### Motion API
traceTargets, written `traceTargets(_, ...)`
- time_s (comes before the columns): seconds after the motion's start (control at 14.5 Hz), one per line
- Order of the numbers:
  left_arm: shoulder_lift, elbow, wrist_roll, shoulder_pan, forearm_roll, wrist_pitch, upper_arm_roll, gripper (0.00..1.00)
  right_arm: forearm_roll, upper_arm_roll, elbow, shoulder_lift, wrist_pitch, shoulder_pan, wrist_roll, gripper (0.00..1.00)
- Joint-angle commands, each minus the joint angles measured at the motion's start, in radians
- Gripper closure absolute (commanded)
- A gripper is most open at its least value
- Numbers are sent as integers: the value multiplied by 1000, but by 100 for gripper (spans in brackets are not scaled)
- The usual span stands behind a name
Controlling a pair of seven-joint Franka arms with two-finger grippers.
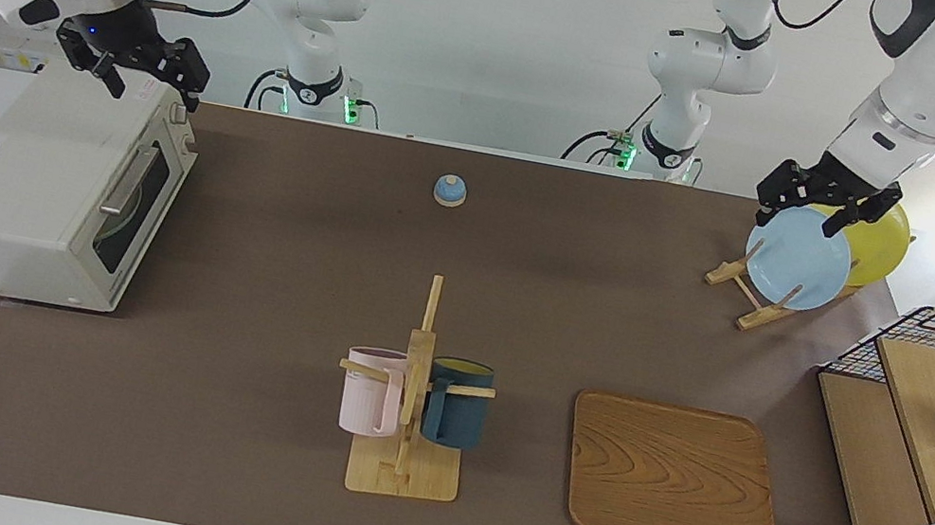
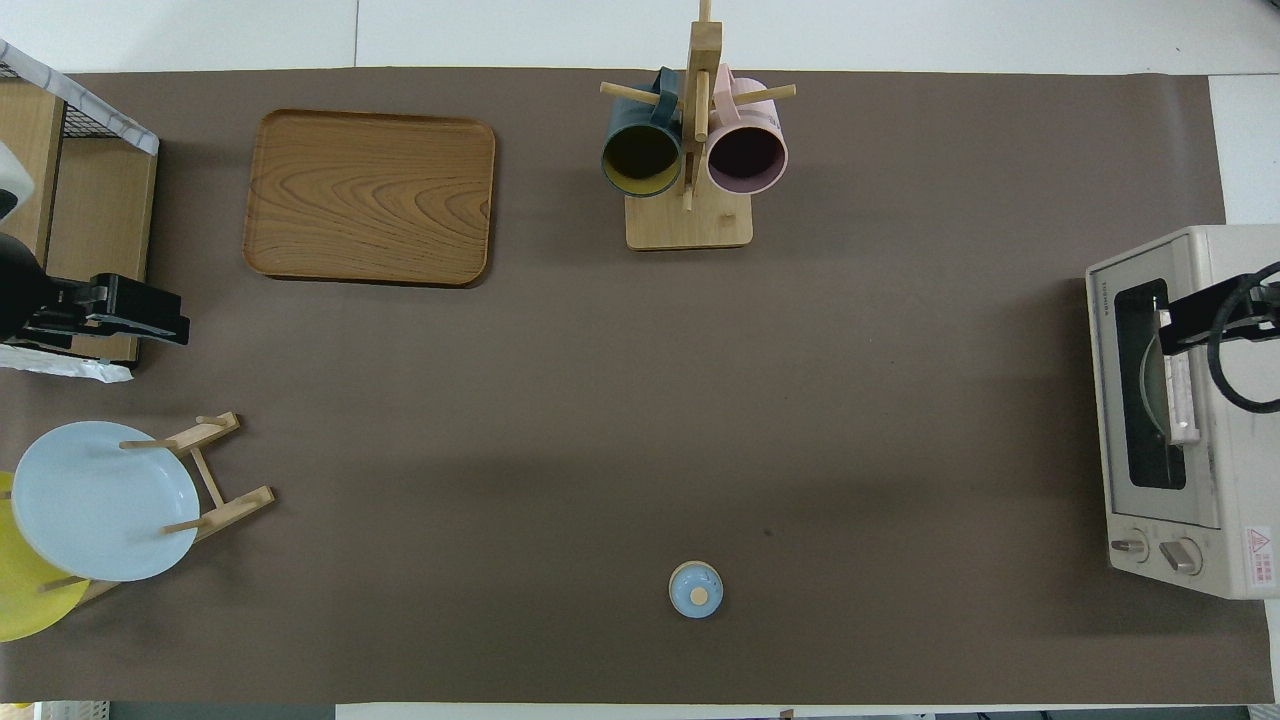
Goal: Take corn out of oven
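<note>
The cream-white oven (image 1: pixel 51 170) stands at the right arm's end of the table; it also shows in the overhead view (image 2: pixel 1205 500). Its dark glass door (image 1: pixel 144 198) with the silver bar handle (image 1: pixel 128 179) is shut. The corn is hidden; only a dim round shape shows through the glass. My right gripper (image 1: pixel 152 89) hangs open and empty over the oven's top, and appears over the door in the overhead view (image 2: pixel 1168 335). My left gripper (image 1: pixel 800 220) is open and empty, raised between the blue plate (image 1: pixel 798 257) and the basket shelf; it also shows in the overhead view (image 2: pixel 178 325).
A mug rack (image 1: pixel 400 472) holds a pink mug and a dark blue mug. A wooden tray (image 1: pixel 670 476) lies beside it. The plate rack also holds a yellow plate (image 1: pixel 880 244). A wire-and-wood basket shelf (image 1: pixel 925 449) stands at the left arm's end. A small blue lid (image 1: pixel 449 190) lies near the robots.
</note>
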Motion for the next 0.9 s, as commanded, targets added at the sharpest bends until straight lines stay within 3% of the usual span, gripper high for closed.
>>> traceTargets(0.0, -23, -25, 8, 10, 18, -1, -8, 0, -3, 4, -23, -14, 16, -3, -7, 0)
traceTargets(0.21, -23, -25, 8, 10, 18, -1, -8, 0, -1, 6, -57, -29, 24, -5, 25, 0)
traceTargets(0.34, -23, -25, 8, 10, 18, -1, -8, 0, 6, 6, -133, -63, 74, -17, 19, 1)
traceTargets(0.41, -23, -25, 8, 10, 18, -1, -8, 0, 6, 3, -188, -88, 116, -20, 14, 50)
traceTargets(0.48, -23, -25, 8, 10, 18, -1, -8, 0, 6, 1, -254, -115, 154, -29, 14, 93)
traceTargets(0.55, -23, -25, 8, 10, 18, -1, -8, 0, 6, 1, -317, -140, 198, -43, 13, 100)
traceTargets(0.69, -23, -24, 8, 10, 18, -1, -8, 0, 6, 0, -432, -175, 313, -75, 17, 100)
traceTargets(0.83, -23, -25, 8, 10, 18, -1, -8, 0, -14, -4, -469, -175, 367, -92, 8, 100)
